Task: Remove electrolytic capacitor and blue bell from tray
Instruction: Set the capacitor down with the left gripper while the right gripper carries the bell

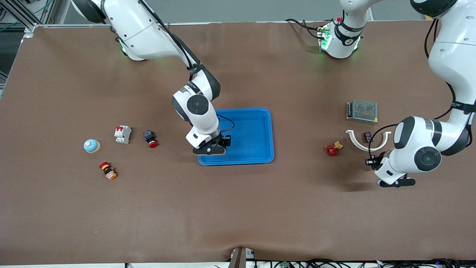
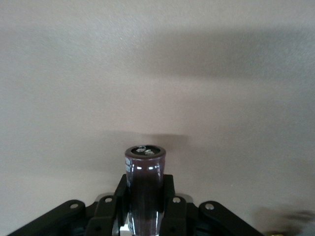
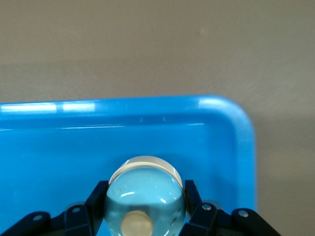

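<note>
My right gripper (image 1: 210, 149) (image 3: 145, 196) is shut on a light blue bell (image 3: 146, 189) with a cream button on top. It holds the bell low over the blue tray (image 1: 260, 123) (image 3: 147, 130), at the tray corner toward the right arm's end and nearest the front camera. In the front view the hand hides this bell. My left gripper (image 1: 396, 182) (image 2: 145, 184) is shut on a dark cylindrical capacitor (image 2: 144, 174), which sticks out past the fingers above bare table at the left arm's end.
A second light blue bell (image 1: 91, 145), a white circuit breaker (image 1: 122, 134), a red push button (image 1: 150, 138) and a red-and-yellow button (image 1: 108, 170) lie toward the right arm's end. A red valve (image 1: 333, 149), a white curved part (image 1: 366, 143) and a metal mesh box (image 1: 362, 111) lie near the left arm.
</note>
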